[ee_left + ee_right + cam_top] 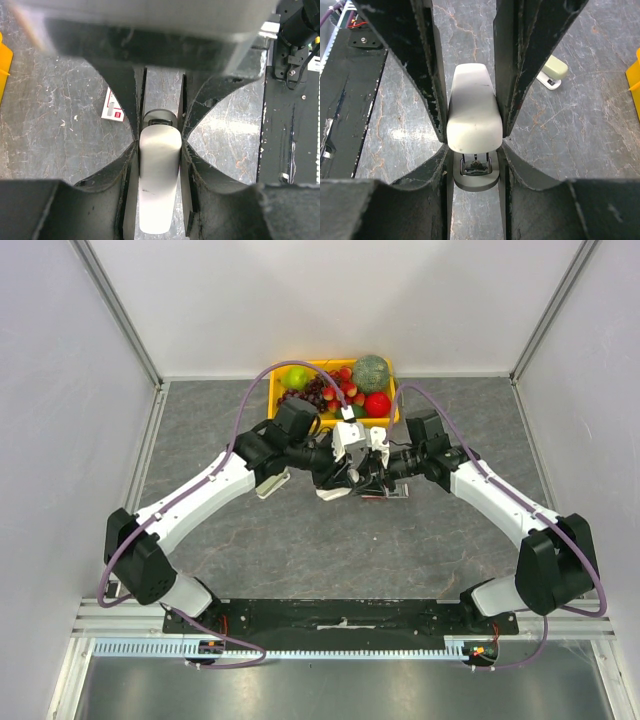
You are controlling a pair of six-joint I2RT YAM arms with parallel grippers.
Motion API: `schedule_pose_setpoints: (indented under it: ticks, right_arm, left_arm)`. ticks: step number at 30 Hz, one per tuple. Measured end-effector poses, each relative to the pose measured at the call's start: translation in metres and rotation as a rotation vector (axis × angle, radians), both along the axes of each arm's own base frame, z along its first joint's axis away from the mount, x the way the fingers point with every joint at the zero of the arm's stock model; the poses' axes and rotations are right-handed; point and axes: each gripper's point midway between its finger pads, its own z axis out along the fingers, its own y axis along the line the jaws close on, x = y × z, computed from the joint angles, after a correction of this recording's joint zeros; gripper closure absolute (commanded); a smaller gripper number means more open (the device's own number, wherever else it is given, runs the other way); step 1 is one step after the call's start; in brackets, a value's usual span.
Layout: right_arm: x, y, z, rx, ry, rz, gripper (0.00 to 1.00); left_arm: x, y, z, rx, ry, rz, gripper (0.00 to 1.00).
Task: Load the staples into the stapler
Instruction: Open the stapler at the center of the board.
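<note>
Staples (114, 105) are seen as a small red-and-white box lying flat on the grey table (300, 540), just beside the held stapler (474, 112) on the right arm's side. The long axis of the box runs left to right across the table. The stapler is clamped from both sides by the left gripper (159, 142) and the right gripper (474, 137), the left closed on its white cover and the right on its grey metal end. Its long axis is set left to right across the table, with the silvery metal end turned toward the right arm. Mixed fruit (335, 390) is held in a yellow tray (275, 368) at the far edge. A second, cream stapler (552, 72) is seen lying on the table near the left arm, apart from both grippers.
</note>
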Motion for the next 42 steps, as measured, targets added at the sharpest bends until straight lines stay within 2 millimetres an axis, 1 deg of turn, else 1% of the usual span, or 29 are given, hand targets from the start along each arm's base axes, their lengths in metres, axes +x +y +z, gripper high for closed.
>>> schedule_pose_setpoints:
  ticks: [3,5,8,10,12,17,20,23,25,27,30,34,40,41,42]
  right_arm:
    - [0.000,-0.002,0.002,0.028,0.006,0.011,1.00]
    - [0.002,-0.003,0.005,0.055,0.013,0.009,1.00]
    - [0.010,-0.013,0.003,0.092,0.058,-0.031,1.00]
    - [0.012,-0.016,0.005,0.123,0.085,-0.043,1.00]
    - [0.012,-0.016,0.008,0.153,0.106,-0.049,1.00]
    - [0.013,-0.016,0.015,0.228,0.160,-0.084,1.00]
    - [0.016,-0.022,0.018,0.277,0.205,-0.126,1.00]
    - [0.021,-0.025,0.030,0.331,0.217,-0.152,1.00]
    - [0.022,-0.025,0.040,0.365,0.213,-0.159,1.00]
    - [0.022,-0.024,0.048,0.392,0.211,-0.163,1.00]
    - [0.022,-0.025,0.055,0.416,0.214,-0.168,1.00]
    - [0.020,-0.025,0.058,0.431,0.230,-0.174,1.00]
    - [0.018,-0.025,0.063,0.461,0.254,-0.184,1.00]
    - [0.018,-0.026,0.064,0.467,0.261,-0.186,0.98]
    - [0.017,-0.026,0.065,0.473,0.268,-0.187,0.91]
  left_arm:
    - [0.001,0.003,0.003,-0.033,0.015,0.018,0.98]
    - [0.002,0.005,0.012,-0.070,0.014,0.027,0.98]
    - [0.008,0.016,0.042,-0.155,-0.010,0.053,0.98]
    - [0.010,0.023,0.058,-0.198,-0.024,0.071,0.98]
    - [0.012,0.029,0.068,-0.227,-0.022,0.091,0.98]
    - [0.019,0.038,0.077,-0.276,0.011,0.137,0.98]
    - [0.027,0.047,0.084,-0.307,0.030,0.181,0.98]
    - [0.034,0.057,0.095,-0.347,0.045,0.231,0.98]
    - [0.036,0.063,0.102,-0.374,0.054,0.253,0.98]
    - [0.036,0.066,0.110,-0.401,0.061,0.262,0.98]
    - [0.035,0.069,0.117,-0.433,0.072,0.268,0.98]
    - [0.036,0.073,0.120,-0.474,0.107,0.270,0.98]
    - [0.037,0.078,0.120,-0.543,0.195,0.269,0.98]
    - [0.037,0.079,0.119,-0.551,0.205,0.269,0.98]
    - [0.037,0.079,0.119,-0.560,0.214,0.269,0.98]
